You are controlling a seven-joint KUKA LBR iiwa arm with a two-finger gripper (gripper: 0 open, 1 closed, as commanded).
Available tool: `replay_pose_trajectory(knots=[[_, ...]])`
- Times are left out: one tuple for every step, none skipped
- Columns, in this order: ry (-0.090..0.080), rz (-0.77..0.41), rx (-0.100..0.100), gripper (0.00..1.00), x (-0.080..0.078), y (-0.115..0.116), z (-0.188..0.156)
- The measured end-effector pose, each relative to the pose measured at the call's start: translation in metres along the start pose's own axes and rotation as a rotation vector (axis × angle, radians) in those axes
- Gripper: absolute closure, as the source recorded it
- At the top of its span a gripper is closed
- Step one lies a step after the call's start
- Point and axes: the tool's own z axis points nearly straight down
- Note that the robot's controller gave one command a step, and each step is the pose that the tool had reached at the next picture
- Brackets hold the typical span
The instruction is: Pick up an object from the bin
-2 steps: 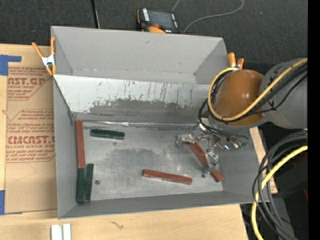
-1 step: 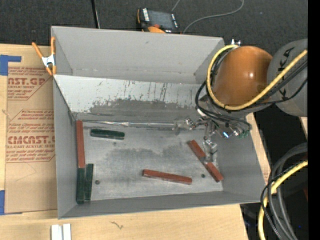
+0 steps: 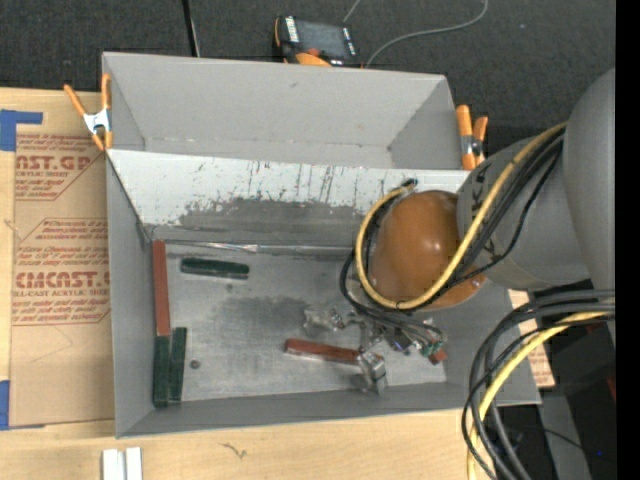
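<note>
My gripper (image 3: 350, 346) hangs low over the bin's floor at the front right, under the arm's orange dome. It is open: one metal fingertip (image 3: 322, 318) stands behind a thin red-brown stick (image 3: 315, 349) and the other fingertip (image 3: 374, 372) in front of the stick's right end. The stick lies flat on the floor, pointing left to right, and is not lifted.
A short dark green bar (image 3: 214, 266) lies at the back left of the floor. A long red-brown stick (image 3: 161, 288) runs along the left wall, with a dark green block (image 3: 169, 366) below it in the front left corner. The arm and its cables cover the bin's right side.
</note>
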Motion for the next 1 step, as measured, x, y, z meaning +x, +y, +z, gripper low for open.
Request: replay_pose_trajectory(knots=[[0.0, 0.003, 0.003, 1.0, -0.0002, -0.0024, -0.003]])
